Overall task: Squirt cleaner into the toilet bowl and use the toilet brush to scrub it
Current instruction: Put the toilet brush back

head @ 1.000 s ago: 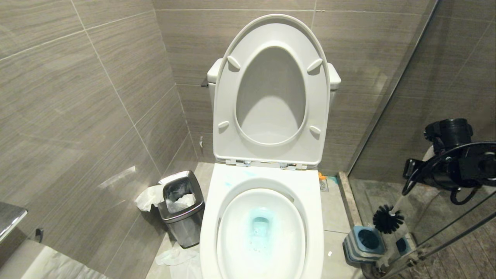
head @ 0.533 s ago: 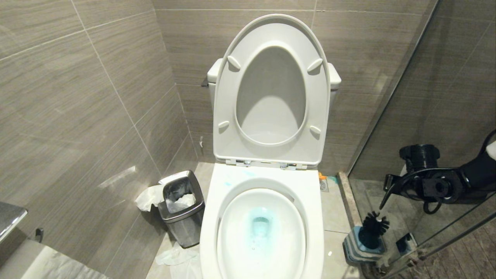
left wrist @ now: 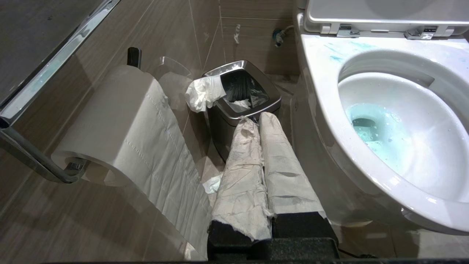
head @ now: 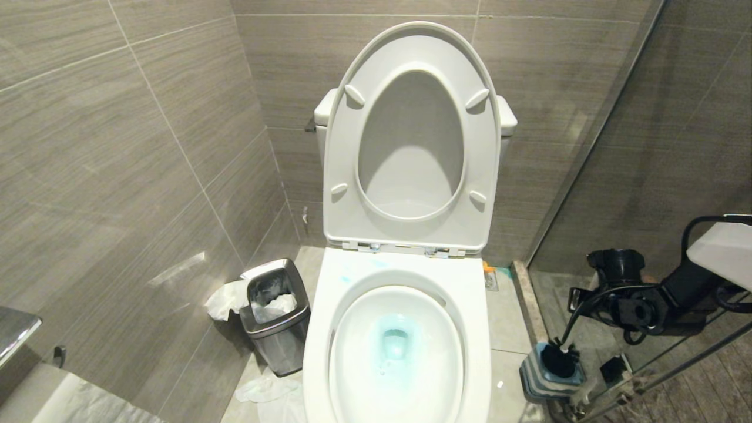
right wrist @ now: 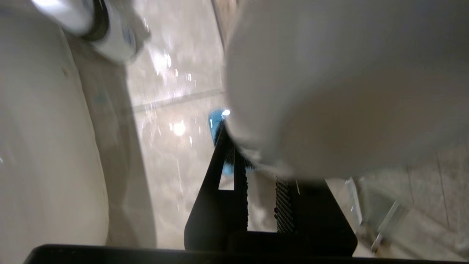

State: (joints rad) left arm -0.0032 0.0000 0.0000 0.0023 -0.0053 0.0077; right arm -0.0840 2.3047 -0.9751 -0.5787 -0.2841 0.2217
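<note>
Since a second ago your right gripper (head: 578,305) has come down at the right of the scene, and the dark bristle head of the toilet brush (head: 558,359) has gone from hanging above its base to sitting in the round well of the grey-and-blue base (head: 531,376). That base stands on the floor just beside the near right side of the toilet bowl (head: 317,346).

In the right wrist view the two black fingers (right wrist: 240,190) stand close together with the white handle between them, so the right gripper is clamped on the toilet brush. Your left gripper (left wrist: 260,121) is parked low at the left of the bowl, near the steel bin (left wrist: 253,104); its paper-wrapped fingers lie together and hold nothing.

Cleaner (head: 393,343) shows as blue-green tint in the water at the bottom of the bowl, with a few streaks on the rim. I judge that the scrubbing is finished and the brush is being returned.

The brush looks light and stiff. Its smooth plastic handle can be slippery, more so when wet, so hold it at the upper part of the handle, where the grip is now. The base is light too and may tip if the handle is pushed sideways.
</note>
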